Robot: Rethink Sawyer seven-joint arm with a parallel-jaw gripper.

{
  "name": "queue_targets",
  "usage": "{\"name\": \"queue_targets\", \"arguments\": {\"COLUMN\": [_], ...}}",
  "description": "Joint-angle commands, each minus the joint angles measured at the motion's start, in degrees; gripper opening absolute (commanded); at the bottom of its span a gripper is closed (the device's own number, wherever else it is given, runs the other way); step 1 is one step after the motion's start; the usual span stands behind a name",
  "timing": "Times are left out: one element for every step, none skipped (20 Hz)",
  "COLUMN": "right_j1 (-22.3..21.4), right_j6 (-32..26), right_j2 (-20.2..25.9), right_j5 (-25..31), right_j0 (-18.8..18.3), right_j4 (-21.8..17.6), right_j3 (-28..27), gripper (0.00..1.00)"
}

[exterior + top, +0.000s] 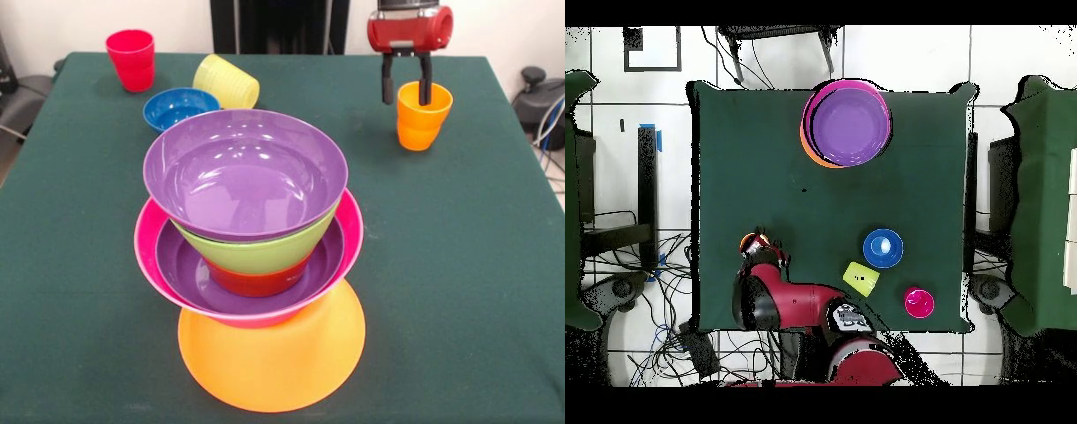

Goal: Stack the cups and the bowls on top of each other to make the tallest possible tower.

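Note:
The tower stands near the table's front: an upturned orange bowl [272,364] carries a hot pink bowl [350,231], a purple bowl [184,267], a small red-orange bowl [256,283], a lime green bowl [254,253] and a wide purple bowl [245,172] on top. From overhead the tower [846,123] sits at the far edge. An orange cup [422,117] stands upright at the back right. My gripper [406,88] is open over the cup's rim, with one finger outside the wall and one inside. Overhead, the arm mostly hides the orange cup [751,241].
A blue bowl [179,107] sits upright at the back left, with a pale yellow cup [227,81] lying on its side behind it. A red cup [131,59] stands upright in the back left corner. Chairs and cables surround the green table [477,265].

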Motion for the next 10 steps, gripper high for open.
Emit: {"name": "queue_targets", "arguments": {"right_j1": [6.94,7.06,7.08,6.96,6.84,6.64,6.63,6.42,6.49,6.51], "right_j6": [10.62,10.57,10.49,10.4,10.32,10.08,9.96,9.57,9.31,9.18], "right_j2": [4.32,4.51,4.52,4.58,4.64,4.85,4.96,5.11,5.18,5.31], "right_j5": [-1.93,-1.8,-1.82,-1.75,-1.67,-1.32,-1.26,-0.78,-0.67,-0.6], "right_j0": [0.43,0.29,0.26,0.17,0.09,-0.26,-0.43,-1.08,-1.31,-1.39], "right_j4": [1.41,1.07,0.87,0.7,0.52,0.17,-0.01,-0.43,-0.61,-0.71], "right_j3": [-4.54,-4.19,-3.83,-3.4,-2.97,-2.65,-2.49,-2.44,-2.48,-2.45], "gripper": [1.0,1.0,1.0,1.0,1.0,1.0,1.0,1.0,1.0,1.0]}}
